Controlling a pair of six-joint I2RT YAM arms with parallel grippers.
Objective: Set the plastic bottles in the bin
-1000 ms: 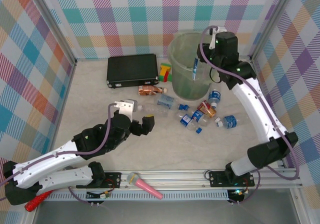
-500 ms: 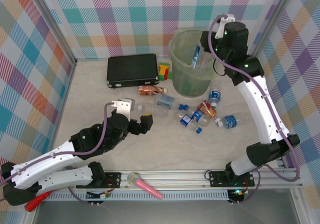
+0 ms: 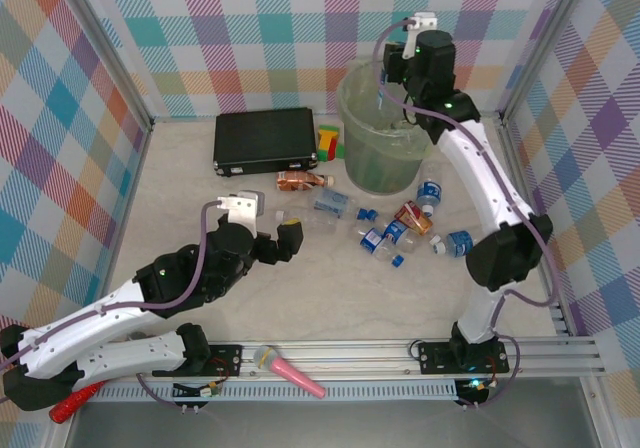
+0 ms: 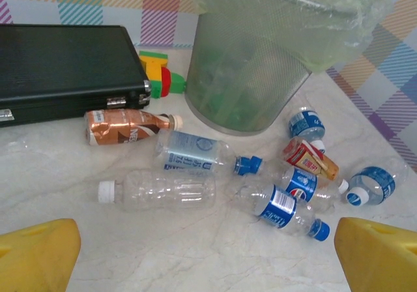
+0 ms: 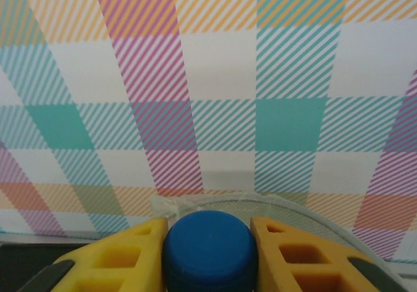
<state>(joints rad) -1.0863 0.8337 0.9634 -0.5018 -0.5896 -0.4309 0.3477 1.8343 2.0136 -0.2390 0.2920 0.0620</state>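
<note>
My right gripper [image 3: 386,80] hangs over the rim of the pale-green bin [image 3: 380,158], shut on a plastic bottle. The right wrist view shows that bottle's blue cap [image 5: 210,249] pinched between the yellow fingers, with the bin's rim [image 5: 313,210] just beyond. Several more plastic bottles lie on the table in front of the bin: a clear one with a white cap [image 4: 159,189], a blue-capped one [image 4: 202,154], a copper-brown one [image 4: 124,126] and a blue-labelled one [image 4: 283,208]. My left gripper [image 3: 277,242] is open, well above the table, a little short of the white-capped bottle.
A flat black case [image 3: 265,140] lies left of the bin, with a red, green and yellow toy [image 3: 330,143] between them. A pink stick [image 3: 290,371] and a red stick [image 3: 75,403] lie at the near rail. Checked walls close in three sides.
The right gripper has carried its bottle up and towards the far wall, still above the bin's opening. The left gripper has edged forward slightly, still open.
</note>
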